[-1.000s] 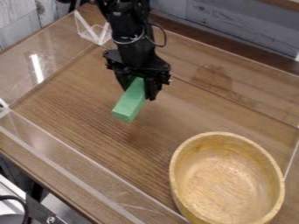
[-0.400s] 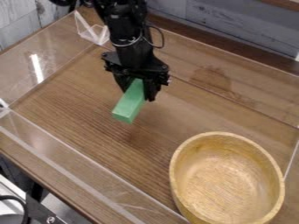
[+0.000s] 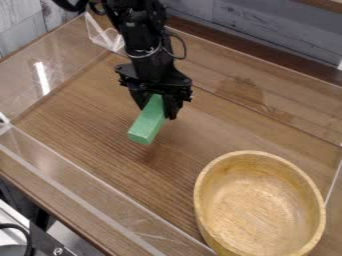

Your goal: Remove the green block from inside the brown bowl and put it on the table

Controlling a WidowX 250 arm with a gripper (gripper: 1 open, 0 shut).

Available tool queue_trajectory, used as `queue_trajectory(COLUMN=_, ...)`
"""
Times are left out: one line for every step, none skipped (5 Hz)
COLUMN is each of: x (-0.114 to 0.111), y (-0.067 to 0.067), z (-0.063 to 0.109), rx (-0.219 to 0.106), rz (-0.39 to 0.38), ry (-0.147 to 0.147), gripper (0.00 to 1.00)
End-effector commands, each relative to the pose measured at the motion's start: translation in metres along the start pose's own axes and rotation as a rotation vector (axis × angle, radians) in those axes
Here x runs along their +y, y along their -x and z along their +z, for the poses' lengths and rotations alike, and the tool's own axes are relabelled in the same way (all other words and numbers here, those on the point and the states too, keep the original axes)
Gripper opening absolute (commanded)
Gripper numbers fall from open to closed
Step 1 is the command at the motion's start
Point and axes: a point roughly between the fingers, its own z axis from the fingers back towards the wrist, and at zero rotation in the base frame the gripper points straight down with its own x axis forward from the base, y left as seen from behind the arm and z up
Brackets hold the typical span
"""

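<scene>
Item one: the table (image 3: 94, 150), a brown wood-grain top bounded by low clear acrylic walls (image 3: 80, 205) along its edges, seen from above and slightly to one side. Item two: the brown bowl (image 3: 262, 207), a wide, shallow, light tan wooden vessel with visible grain and a thick rim, resting on the tabletop at the lower right of the view; its interior shows only bare wood. Item three: the green block (image 3: 148, 120), a small, elongated, bright green piece, matte and plain, located near the centre-left of the table, well apart from the bowl. It hangs tilted, upper end between the gripper's jaws, lower end pointing down and to the left; whether that lower end touches the wood cannot be told, though a faint shadow lies just beside it. Item four: the gripper (image 3: 160, 100), black, pointing steeply downward from a black arm (image 3: 139, 30) that enters from the top of the view; its jaws are clamped together on the upper end of the green block. Item five: a grey plank-patterned wall (image 3: 267, 25) behind the far edge of the table. Item six: dark cabling (image 3: 20, 240) at the lower left corner, outside the acrylic enclosure.
</scene>
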Motion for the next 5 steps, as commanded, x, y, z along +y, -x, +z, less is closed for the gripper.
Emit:
queue_trajectory(x=0.004, y=-0.009, z=0.005, rx=-0.038, rz=-0.006, ry=-0.002, gripper=0.00)
queue_trajectory(x=0.006, y=-0.011, z=0.002, rx=-0.039, rz=-0.007, ry=0.000, gripper=0.00)
queue_trajectory(x=0.006, y=-0.012, z=-0.001, rx=-0.036, rz=-0.008, ry=0.001, gripper=0.00)
queue_trajectory(x=0.007, y=-0.013, z=-0.004, rx=-0.032, rz=-0.009, ry=0.002, gripper=0.00)
queue_trajectory(x=0.008, y=-0.014, z=-0.006, rx=-0.024, rz=-0.009, ry=0.003, gripper=0.00)
